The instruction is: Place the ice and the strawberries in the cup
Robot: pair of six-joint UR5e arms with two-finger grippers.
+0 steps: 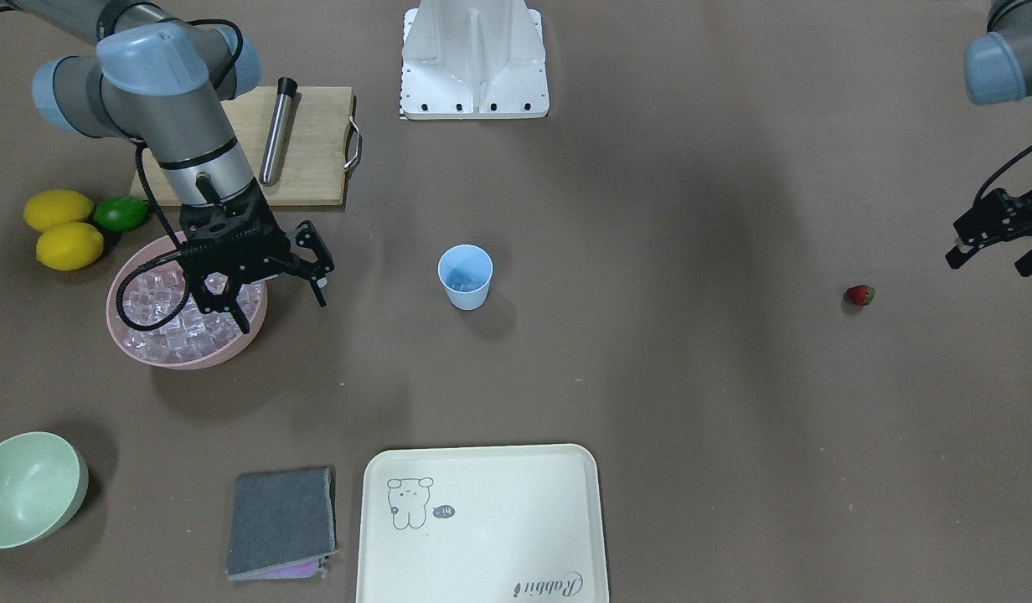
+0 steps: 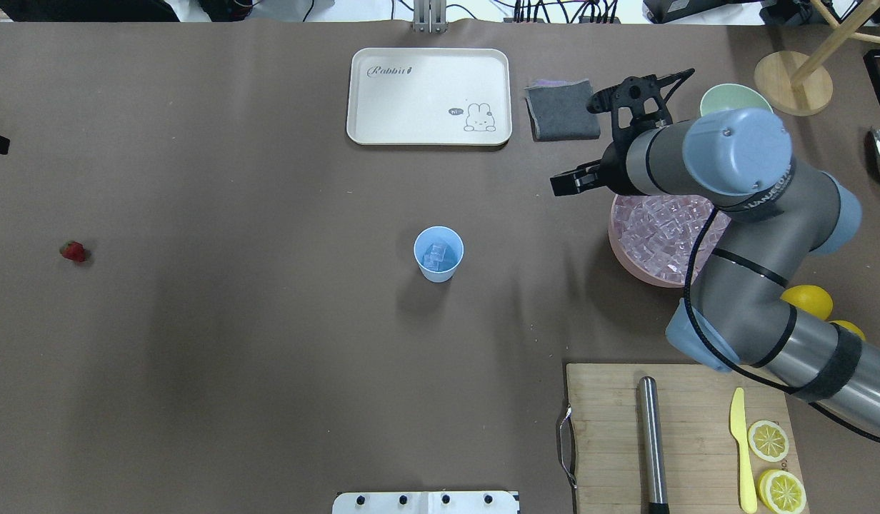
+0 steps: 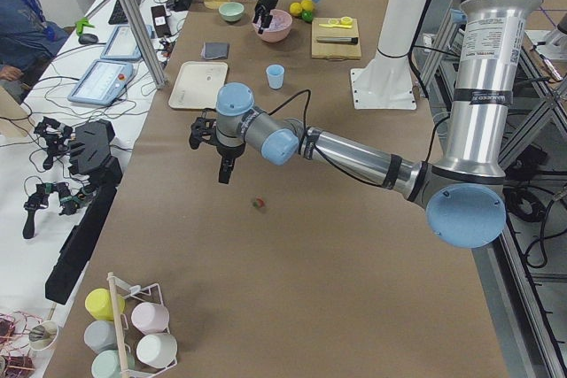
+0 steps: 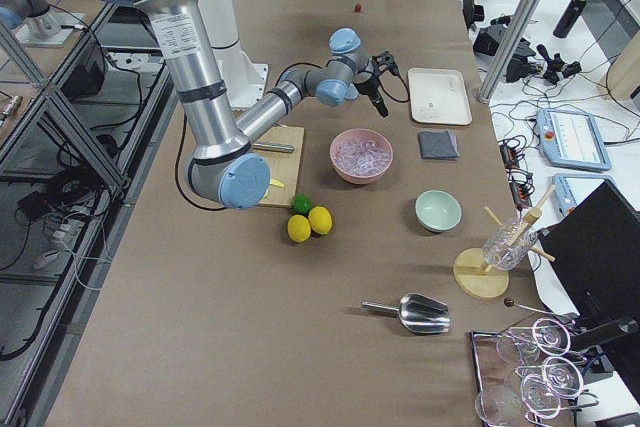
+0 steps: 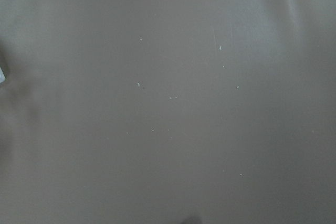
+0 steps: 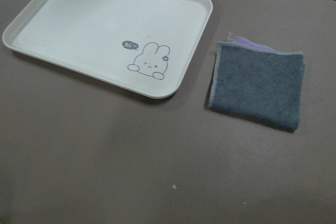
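The light blue cup stands upright mid-table with a few ice cubes in it. More ice is piled in the pink bowl. My right gripper hangs open over that bowl's cup-side rim, with nothing clearly between its fingers. The strawberry lies alone on the table far to my left. My left gripper is open above the table, a little beyond the strawberry and apart from it. The left wrist view shows only bare brown table.
A cream tray and a folded grey cloth lie at the far edge. A pale green bowl sits beyond the pink one. Lemons and a lime lie beside a cutting board holding a steel rod.
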